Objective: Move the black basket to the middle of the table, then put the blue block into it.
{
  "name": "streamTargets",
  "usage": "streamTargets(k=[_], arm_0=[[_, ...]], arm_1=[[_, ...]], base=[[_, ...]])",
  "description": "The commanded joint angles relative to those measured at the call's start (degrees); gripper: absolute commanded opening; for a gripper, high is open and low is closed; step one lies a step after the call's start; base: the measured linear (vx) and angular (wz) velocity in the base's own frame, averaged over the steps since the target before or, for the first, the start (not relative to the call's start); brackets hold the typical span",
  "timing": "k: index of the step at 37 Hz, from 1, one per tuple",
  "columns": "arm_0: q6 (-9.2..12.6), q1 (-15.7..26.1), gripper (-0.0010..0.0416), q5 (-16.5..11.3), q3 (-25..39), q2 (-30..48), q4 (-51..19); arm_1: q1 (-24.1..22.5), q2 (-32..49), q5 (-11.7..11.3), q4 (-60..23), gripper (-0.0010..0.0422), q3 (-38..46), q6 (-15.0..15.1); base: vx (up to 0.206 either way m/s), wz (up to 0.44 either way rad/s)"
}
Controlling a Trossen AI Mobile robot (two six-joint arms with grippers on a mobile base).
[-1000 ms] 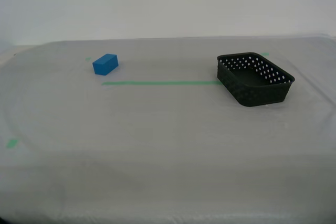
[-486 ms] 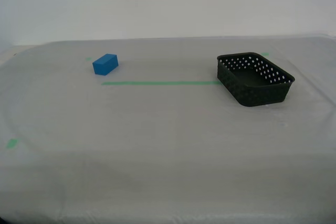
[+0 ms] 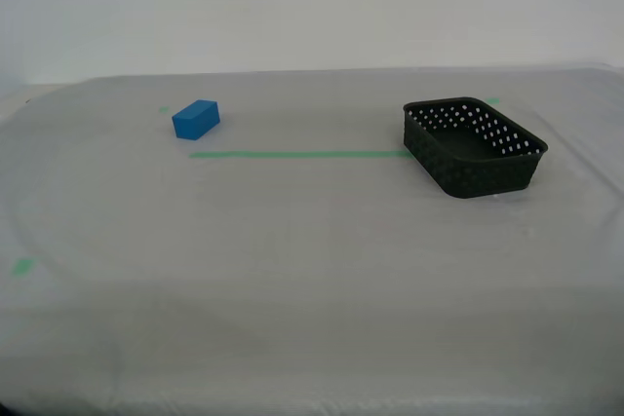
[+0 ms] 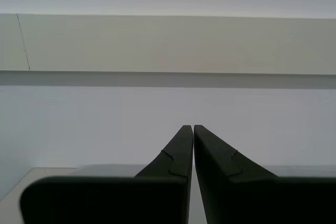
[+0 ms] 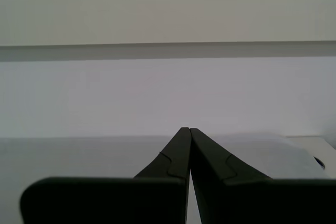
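The black basket [image 3: 474, 145], perforated with round holes, stands empty toward the exterior view's right on the table [image 3: 292, 231], at the end of a green tape line [image 3: 297, 154]. The blue block [image 3: 196, 118] lies toward the exterior view's left, just behind that line. No arm shows in the exterior view. My first gripper [image 5: 186, 129] is shut with nothing between its fingers, pointing at a pale wall above the table's far part. My second gripper [image 4: 189, 127] is likewise shut and holds nothing, and it faces the same wall.
A small green mark [image 3: 22, 266] sits near the table's edge at the exterior view's left, and another [image 3: 492, 100] lies behind the basket. A white wall [image 3: 312, 7] rises behind the table.
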Motion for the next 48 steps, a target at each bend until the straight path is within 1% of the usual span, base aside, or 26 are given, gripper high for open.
streamTargets(k=[1,14,20,28,32,40,46,48], arm_0=[[-0.07,0.00,-0.0001,-0.31,1.31,0.00,-3.17],[-0.15,0.07,0.0000,-0.92,8.55,0.26,-21.49],[-0.33,0.09,0.0000,-2.16,12.79,0.79,-30.23],[-0.81,0.11,0.0000,-2.40,18.03,1.88,-38.93],[-0.98,0.11,0.0000,-3.39,20.57,2.67,-42.62],[-1.60,0.15,0.0000,-4.04,25.88,6.56,-50.05],[-1.57,0.17,0.0000,-7.37,29.73,10.60,-56.00],[-1.57,0.22,0.0000,-7.91,30.99,12.20,-57.57]], arm_1=[[-0.02,-0.02,-0.02,0.17,0.0000,0.02,0.11],[-0.02,-0.02,-0.02,0.17,0.0000,0.02,0.11],[-0.02,-0.02,-0.02,0.17,0.0000,0.02,0.11],[-0.02,-0.02,-0.02,0.17,0.0000,0.02,0.11],[-0.02,-0.02,-0.02,0.17,0.0000,0.02,0.11],[-0.02,-0.02,-0.02,0.17,0.0000,0.02,0.11],[-0.02,-0.02,-0.02,0.17,0.0000,0.02,0.11],[-0.02,-0.02,-0.02,0.17,0.0000,0.02,0.11]], base=[[0.000,0.000],[0.000,0.000],[0.000,0.000],[0.000,0.000],[0.000,0.000],[0.000,0.000],[0.000,0.000],[0.000,0.000]])
